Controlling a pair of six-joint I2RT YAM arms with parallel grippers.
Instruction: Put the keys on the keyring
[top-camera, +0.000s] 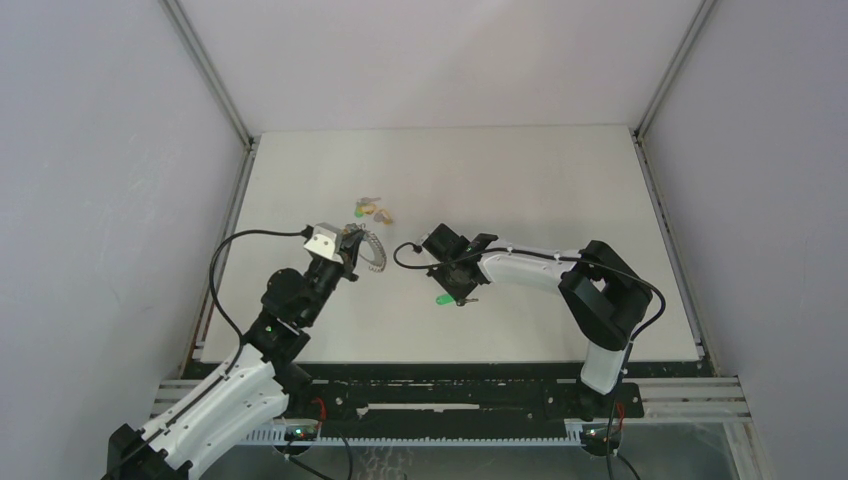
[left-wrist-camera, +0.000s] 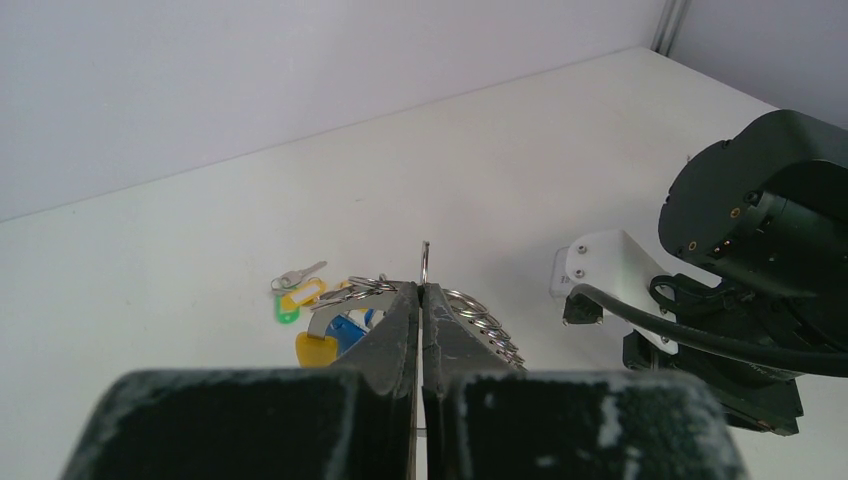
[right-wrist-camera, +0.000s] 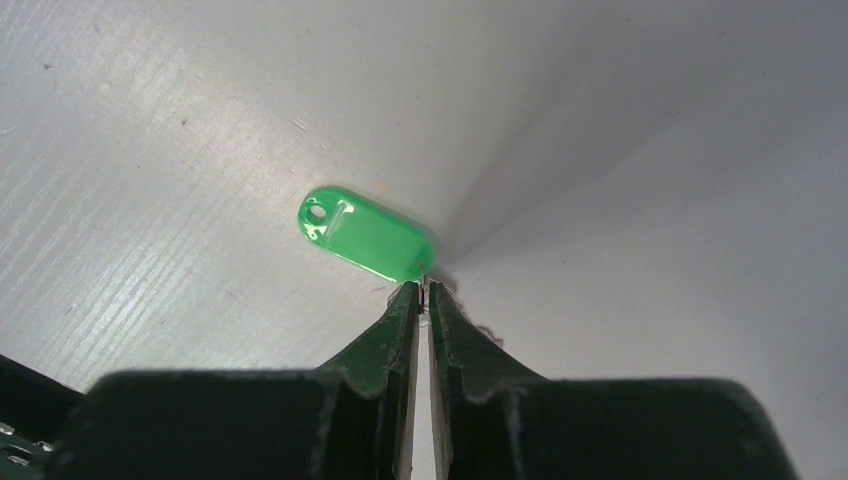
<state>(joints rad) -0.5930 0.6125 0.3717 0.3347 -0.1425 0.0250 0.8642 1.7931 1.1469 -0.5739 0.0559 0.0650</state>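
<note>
Pinching the keyring (left-wrist-camera: 487, 327) edge-on, our L gripper (left-wrist-camera: 421, 291) is clamped on its wire. Our R gripper (right-wrist-camera: 424, 291) nips the green key (right-wrist-camera: 365, 232) by its near end; key lies on white table (top-camera: 550, 180), grey walls (top-camera: 100, 150) round it. Ring: thin, silvery, ribbed. Key: glossy tab w/ hole.

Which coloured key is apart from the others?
The green oval plastic key at the right gripper; the other keys cluster near the ribbed metal keyring.
</note>
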